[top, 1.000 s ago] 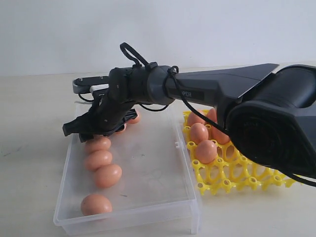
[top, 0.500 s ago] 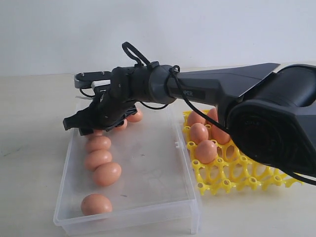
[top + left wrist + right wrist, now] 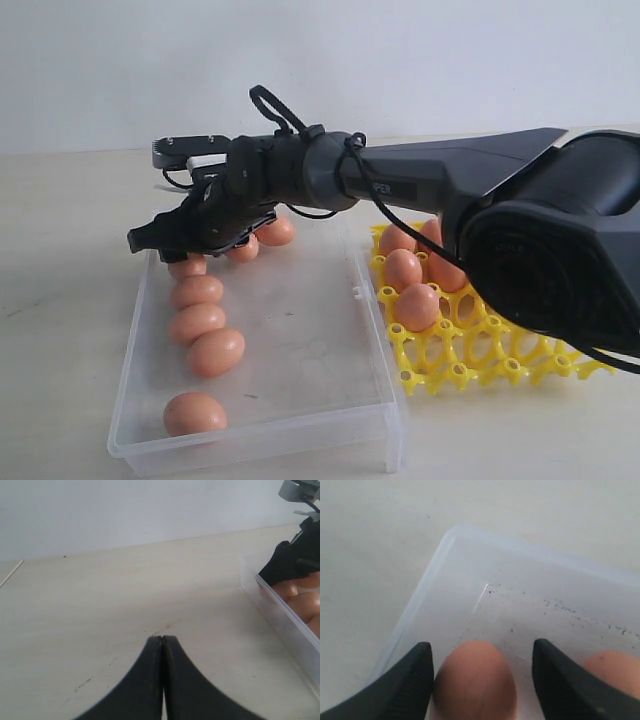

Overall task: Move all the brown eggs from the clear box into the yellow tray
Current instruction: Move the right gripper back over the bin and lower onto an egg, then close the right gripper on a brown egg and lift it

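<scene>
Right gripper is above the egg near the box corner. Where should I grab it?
Take the egg across its middle, coming down from above: it lies on its side on the box floor, and the open right gripper has a finger either side.

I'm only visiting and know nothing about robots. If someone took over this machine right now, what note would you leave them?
Left claw: shut, idle over bare table beside the clear box.
Right claw: open, straddling one brown egg at the box's far left corner as the exterior view shows it; not gripped yet.
Done: at least four eggs sit in the yellow tray; the arm hides part of it.
Left: about seven eggs visible in the box, most lined along its left wall.
</scene>
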`<state>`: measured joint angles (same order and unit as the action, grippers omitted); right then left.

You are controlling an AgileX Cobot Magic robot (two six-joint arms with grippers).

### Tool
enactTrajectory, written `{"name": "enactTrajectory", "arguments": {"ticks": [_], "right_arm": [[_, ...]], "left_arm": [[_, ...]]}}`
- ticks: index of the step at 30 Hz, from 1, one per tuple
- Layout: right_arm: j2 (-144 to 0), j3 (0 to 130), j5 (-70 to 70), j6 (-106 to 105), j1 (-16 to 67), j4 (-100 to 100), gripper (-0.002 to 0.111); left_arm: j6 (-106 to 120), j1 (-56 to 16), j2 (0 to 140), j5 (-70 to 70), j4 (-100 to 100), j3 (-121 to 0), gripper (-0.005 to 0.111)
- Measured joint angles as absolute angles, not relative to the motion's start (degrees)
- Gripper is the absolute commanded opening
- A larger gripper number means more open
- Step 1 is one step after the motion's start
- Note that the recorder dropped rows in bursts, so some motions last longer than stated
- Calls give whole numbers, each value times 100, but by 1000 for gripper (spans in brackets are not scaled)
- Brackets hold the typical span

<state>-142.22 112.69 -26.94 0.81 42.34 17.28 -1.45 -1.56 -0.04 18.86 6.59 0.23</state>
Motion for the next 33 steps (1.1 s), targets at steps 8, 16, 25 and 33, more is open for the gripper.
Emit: {"name": "enactTrajectory", "arguments": {"ticks": [8,16,25,33], "right_arm": [[-14376,11269,-2644,81,4234,1728,46],[-14387,11281,-2619,58,4234,1673,0],[-13779,11236,-2863,58,4256,1062,0],[-12583,10319,-2839,58,4526,702,0]], "left_arm": [[-145,-156,-4,1886,659,23,0],[-145,-156,-4,1886,659,23,0],[-145,-156,-4,1886,659,23,0],[-145,-156,-4,1886,659,23,0]]}}
